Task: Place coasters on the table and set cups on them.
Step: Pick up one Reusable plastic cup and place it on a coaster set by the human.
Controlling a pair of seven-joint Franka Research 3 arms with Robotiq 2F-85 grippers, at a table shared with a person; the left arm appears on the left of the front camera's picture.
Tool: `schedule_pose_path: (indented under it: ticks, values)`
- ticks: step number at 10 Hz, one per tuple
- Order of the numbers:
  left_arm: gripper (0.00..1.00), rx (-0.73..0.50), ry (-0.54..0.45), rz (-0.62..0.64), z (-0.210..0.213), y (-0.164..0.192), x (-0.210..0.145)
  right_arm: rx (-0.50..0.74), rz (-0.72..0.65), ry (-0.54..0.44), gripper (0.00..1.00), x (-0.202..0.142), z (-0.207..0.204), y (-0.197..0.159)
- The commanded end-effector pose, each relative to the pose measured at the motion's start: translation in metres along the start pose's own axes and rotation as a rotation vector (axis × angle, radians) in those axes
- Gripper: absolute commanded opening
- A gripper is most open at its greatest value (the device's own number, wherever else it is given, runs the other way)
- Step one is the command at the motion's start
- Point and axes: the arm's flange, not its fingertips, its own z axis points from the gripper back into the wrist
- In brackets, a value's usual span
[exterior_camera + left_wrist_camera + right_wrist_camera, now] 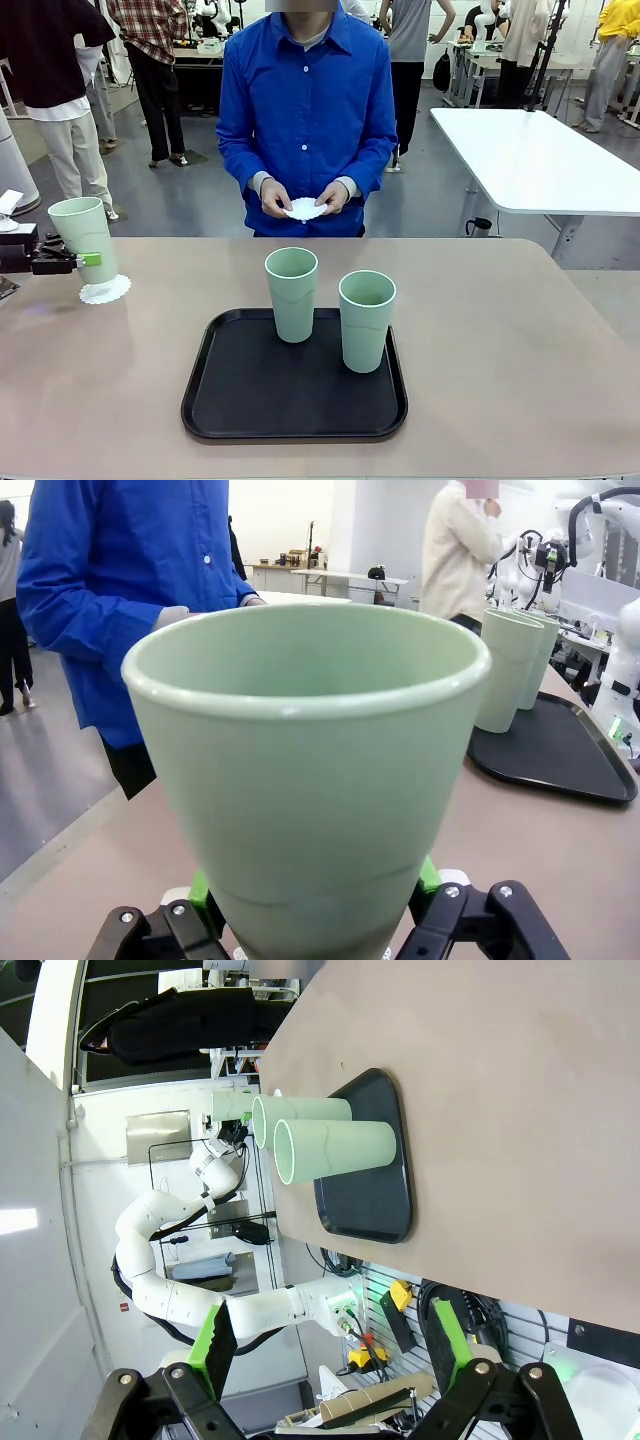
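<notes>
Pressure is being applied near the base of a tall mint-green plastic tumbler [84, 228] by the left gripper [88, 259] — seemingly so that it can be seated squarely on the white lacy paper doily [105, 291] at the left end of the beige tabletop [500, 330]. The right gripper [330, 1338] is being held spread and empty — two matching tumblers [291, 293] are being borne by the black rounded tray [240, 400].

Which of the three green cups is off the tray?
The cup at the left edge of the table, held in the left jaws with its base at a white coaster; the other two cups stand on the black tray.
</notes>
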Motion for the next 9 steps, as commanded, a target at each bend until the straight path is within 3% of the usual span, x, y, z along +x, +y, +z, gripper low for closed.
schedule_pose_path:
  ticks: [1, 5, 9]
  values:
    - [0.84, 0.007, 0.006, -0.002, -0.001, 0.001, 0.000, 0.013, 0.008, -0.001, 1.00, 0.000, 0.000, 0.000]
    - [0.84, 0.000, 0.002, 0.003, 0.000, 0.000, -0.002, 0.013, 0.008, -0.001, 1.00, 0.000, 0.000, 0.000]
    - [0.84, -0.011, 0.000, -0.099, 0.002, -0.002, -0.011, 0.013, 0.008, -0.001, 1.00, 0.000, 0.000, 0.000]
